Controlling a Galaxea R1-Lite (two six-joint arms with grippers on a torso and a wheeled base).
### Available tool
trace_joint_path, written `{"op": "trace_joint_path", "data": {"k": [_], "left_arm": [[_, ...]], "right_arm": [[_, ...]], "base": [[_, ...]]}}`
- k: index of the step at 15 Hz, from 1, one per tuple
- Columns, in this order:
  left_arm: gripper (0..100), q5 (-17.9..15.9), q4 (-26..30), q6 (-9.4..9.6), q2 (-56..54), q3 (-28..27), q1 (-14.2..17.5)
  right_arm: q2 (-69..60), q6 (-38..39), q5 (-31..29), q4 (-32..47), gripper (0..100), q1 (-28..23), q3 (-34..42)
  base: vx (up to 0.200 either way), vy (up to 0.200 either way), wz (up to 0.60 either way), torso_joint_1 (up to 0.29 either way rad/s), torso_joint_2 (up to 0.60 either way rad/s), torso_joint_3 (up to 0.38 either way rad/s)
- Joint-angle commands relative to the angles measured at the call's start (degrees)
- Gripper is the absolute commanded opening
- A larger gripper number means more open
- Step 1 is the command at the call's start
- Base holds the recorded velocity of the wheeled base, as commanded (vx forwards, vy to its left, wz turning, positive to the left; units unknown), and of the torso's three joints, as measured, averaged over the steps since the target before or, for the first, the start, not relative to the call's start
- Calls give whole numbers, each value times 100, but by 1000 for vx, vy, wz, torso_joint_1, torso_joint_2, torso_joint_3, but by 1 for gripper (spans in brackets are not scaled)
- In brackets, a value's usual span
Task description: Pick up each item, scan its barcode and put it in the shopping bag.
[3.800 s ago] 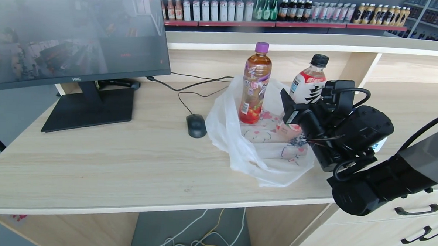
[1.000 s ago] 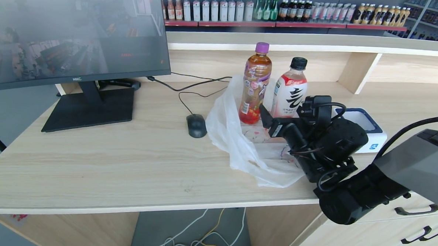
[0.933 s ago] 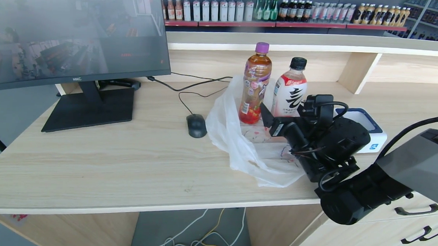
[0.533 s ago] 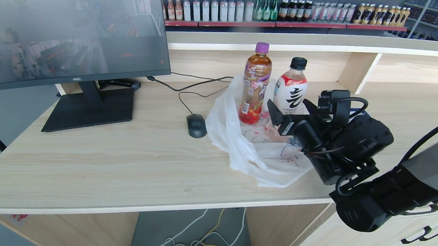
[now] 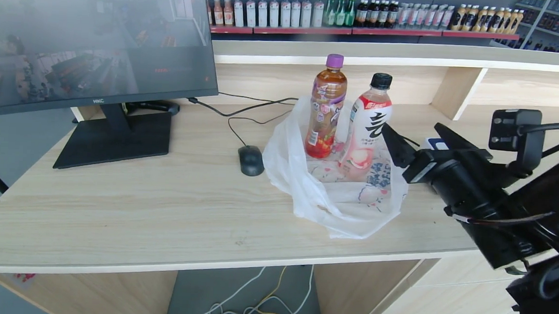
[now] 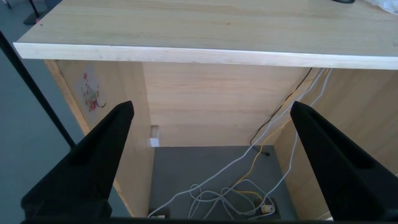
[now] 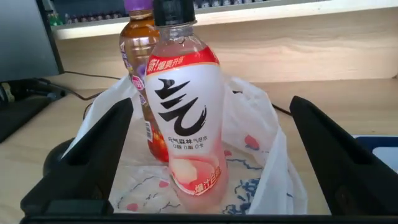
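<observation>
Two bottles stand upright side by side in the open white shopping bag [image 5: 306, 186]: an amber tea bottle [image 5: 326, 107] with a purple cap and a pink drink bottle [image 5: 368, 128] with a black cap and white label. My right gripper [image 5: 415, 134] is open, just right of the pink bottle and apart from it. In the right wrist view the pink bottle [image 7: 186, 124] stands ahead of the open right gripper [image 7: 211, 106], with the tea bottle [image 7: 137, 68] behind it. My left gripper [image 6: 211, 155] is open and holds nothing, low in front of the desk edge [image 6: 186, 53].
A monitor [image 5: 91, 40] on its stand is at the back left, with a black mouse [image 5: 250, 160] and its cable left of the bag. A white and blue scanner box [image 5: 432, 144] lies right of the bag, mostly behind my right gripper. Cables hang under the desk.
My right gripper carried the pink bottle left and set it down in the bag beside the tea bottle, then let go and pulled back to the right.
</observation>
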Motion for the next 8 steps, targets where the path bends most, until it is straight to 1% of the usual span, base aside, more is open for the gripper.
{"op": "trace_joint_path", "data": {"k": [1,3,4,5,6,8], "left_arm": [[100,0,-1,65,6,0,-9],[100,0,-1,65,6,0,-9],[100,0,-1,56,6,0,0],[100,0,-1,56,-2,0,0],[100,0,-1,47,6,0,0],[100,0,-1,47,6,0,0]], "right_arm": [[-1487,-28,1,-3,100,-84,1361],[-2542,-89,1,-3,100,-49,2548],[-2946,-45,1,-3,100,-14,2934],[-3324,87,1,164,100,-49,2934],[-3685,131,36,753,100,-49,2934],[-4476,131,388,2062,100,65,2934]], "base": [[0,0,0,0,0,0],[0,0,0,0,0,0],[0,0,0,0,0,0],[0,0,0,0,0,0],[0,0,0,0,0,0],[0,0,0,0,0,0]]}}
